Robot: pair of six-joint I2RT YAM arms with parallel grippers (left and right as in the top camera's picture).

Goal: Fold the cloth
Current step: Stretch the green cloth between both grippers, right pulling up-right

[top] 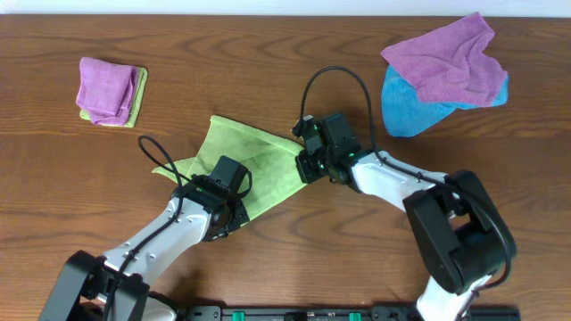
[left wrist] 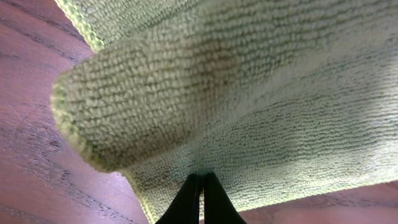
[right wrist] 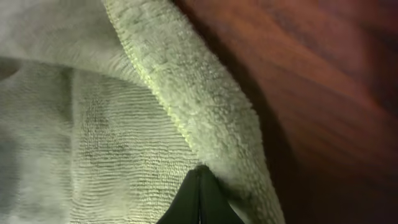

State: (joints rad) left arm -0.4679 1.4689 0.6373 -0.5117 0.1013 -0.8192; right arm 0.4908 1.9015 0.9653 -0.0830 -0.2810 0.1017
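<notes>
The light yellow-green cloth [top: 245, 160] lies rumpled at the middle of the wooden table, part of it doubled over. My left gripper [top: 230, 198] is at its near edge and my right gripper [top: 310, 162] at its right corner. In the left wrist view the black fingertips [left wrist: 202, 182] are pressed together with the cloth [left wrist: 249, 93] pinched at their tips, and a rolled fold bulges to the left. The right wrist view has the fingertips [right wrist: 200, 173] shut on the cloth's hemmed edge [right wrist: 205, 118], which curls over them.
A purple cloth [top: 451, 55] lies heaped over a bright blue cloth [top: 409, 111] at the back right. A small folded stack, purple on yellow-green [top: 109, 89], sits at the back left. Bare wood surrounds the cloth.
</notes>
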